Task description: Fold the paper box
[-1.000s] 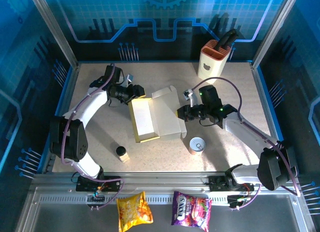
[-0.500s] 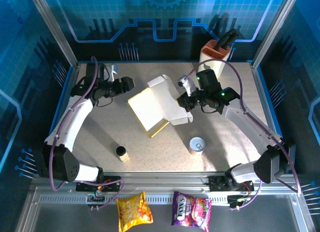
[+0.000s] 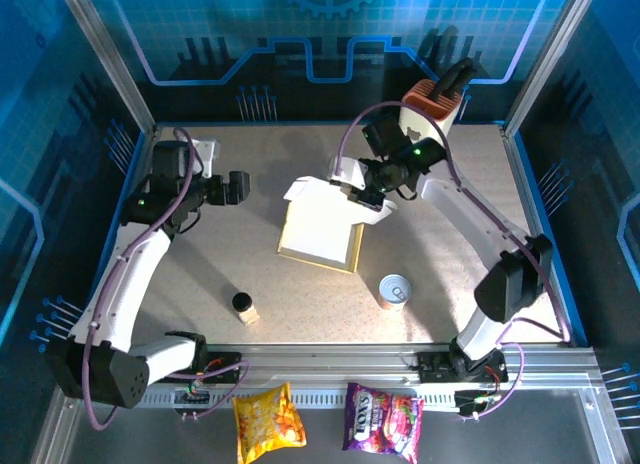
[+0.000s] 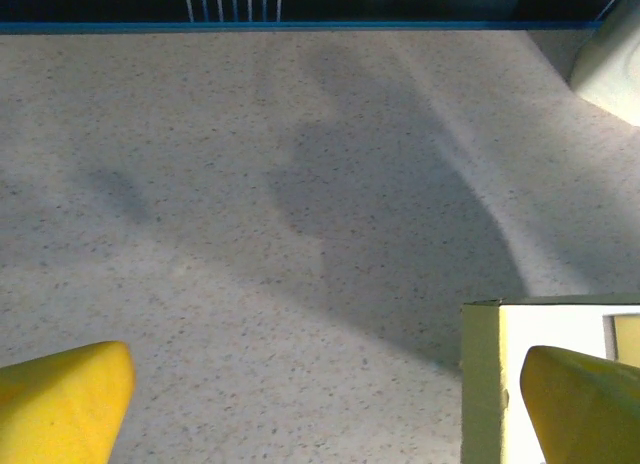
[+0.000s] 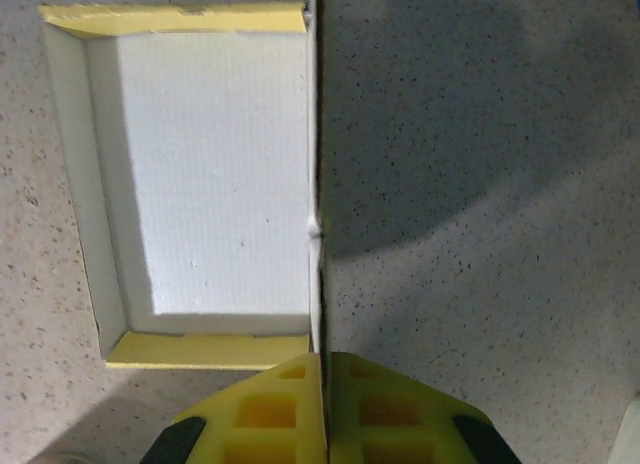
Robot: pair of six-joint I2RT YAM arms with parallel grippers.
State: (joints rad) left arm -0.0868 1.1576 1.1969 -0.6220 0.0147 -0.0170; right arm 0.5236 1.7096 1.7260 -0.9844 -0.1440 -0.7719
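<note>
Yellow outside, grey-white inside: the paper box [image 3: 318,234] sits mid-bench [image 3: 200,274], tray open upward, w/ its lid panel [image 3: 320,199] raised along the far-right side. We see the right end effector [image 3: 366,196] pinched shut on that lid. From its wrist cam the card runs edge-on straight into the closed fingers [image 5: 270,409], so the panel stands roughly upright beside the tray. We reckon it's held that way to bend the hinge crease and set the lid up to swing over the tray.

Tray walls look already stood up on three sides, yellow rims showing.

The left end effector [image 3: 238,187] hangs off to the left, apart from the box, jaws spread wide w/ nothing but bench between them. Its wrist cam catches one box corner just by the right-hand finger [image 4: 585,404]. Prob. it's parked clear to give the lid room, or waiting to steady the tray.

Risk, imo: tray is unheld, thin card, single pinch point, so it may slide or lift as the lid comes over. The tin can [image 3: 396,289] and knife block [image 3: 430,119] sit well apart, no obstruction.
</note>
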